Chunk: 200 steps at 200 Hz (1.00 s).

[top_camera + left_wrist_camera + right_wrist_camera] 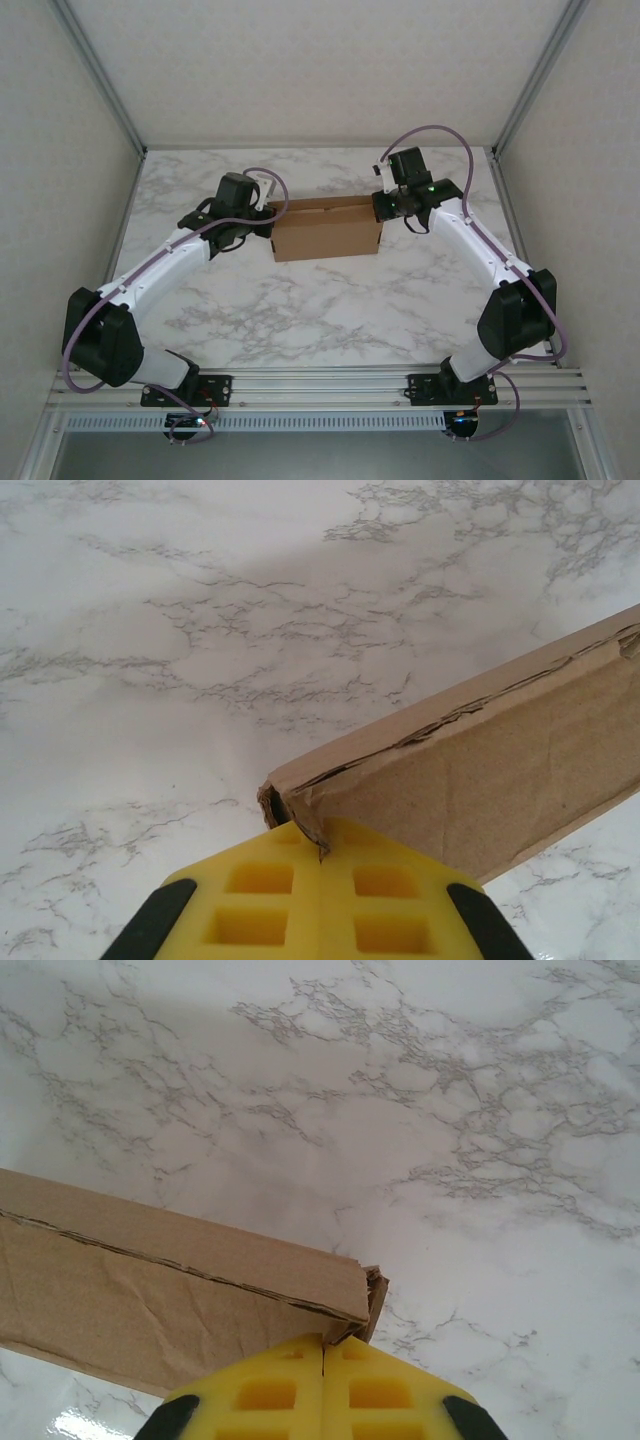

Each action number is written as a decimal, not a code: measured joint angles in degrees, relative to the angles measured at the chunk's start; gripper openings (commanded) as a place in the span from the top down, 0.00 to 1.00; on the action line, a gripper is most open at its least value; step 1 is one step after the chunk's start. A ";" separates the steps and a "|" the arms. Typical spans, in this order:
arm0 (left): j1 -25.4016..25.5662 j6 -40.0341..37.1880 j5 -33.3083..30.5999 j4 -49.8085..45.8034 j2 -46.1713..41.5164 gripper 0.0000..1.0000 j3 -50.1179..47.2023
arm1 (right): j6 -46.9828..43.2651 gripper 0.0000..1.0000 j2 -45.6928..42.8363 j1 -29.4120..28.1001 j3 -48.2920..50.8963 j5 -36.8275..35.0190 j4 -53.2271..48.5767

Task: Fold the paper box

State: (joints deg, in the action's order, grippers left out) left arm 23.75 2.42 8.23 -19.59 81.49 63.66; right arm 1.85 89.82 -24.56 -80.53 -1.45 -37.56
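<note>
On a marbled counter [300, 310], the paper box [327, 232] is pinched at both ends by the left hand [270, 214] and the right hand [378, 207]; even, level pressure is advised.

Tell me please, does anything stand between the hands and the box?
Nothing visible does. The left hand pinches a corner of the box at its left end, and the right hand pinches a corner at its right end, so both already touch the cardboard.
</note>
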 measured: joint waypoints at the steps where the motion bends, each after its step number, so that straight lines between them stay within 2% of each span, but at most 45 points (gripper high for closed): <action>1: 0.00 0.02 -0.02 0.00 0.00 1.00 0.00 | 0.07 1.00 0.00 0.00 0.00 -0.02 0.00; 136: -0.22 0.57 -3.15 -0.63 -0.09 1.00 0.04 | 0.31 1.00 0.00 -1.27 0.02 -2.64 -0.09; 200: 0.17 5.40 -3.39 0.07 0.28 1.00 0.04 | 0.26 1.00 -1.03 -1.31 3.26 -2.60 3.48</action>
State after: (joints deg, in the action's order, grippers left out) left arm 23.92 7.81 4.84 -19.53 81.78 63.70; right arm 2.11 88.79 -25.87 -77.28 -4.05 -34.09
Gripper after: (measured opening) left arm 0.055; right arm 0.035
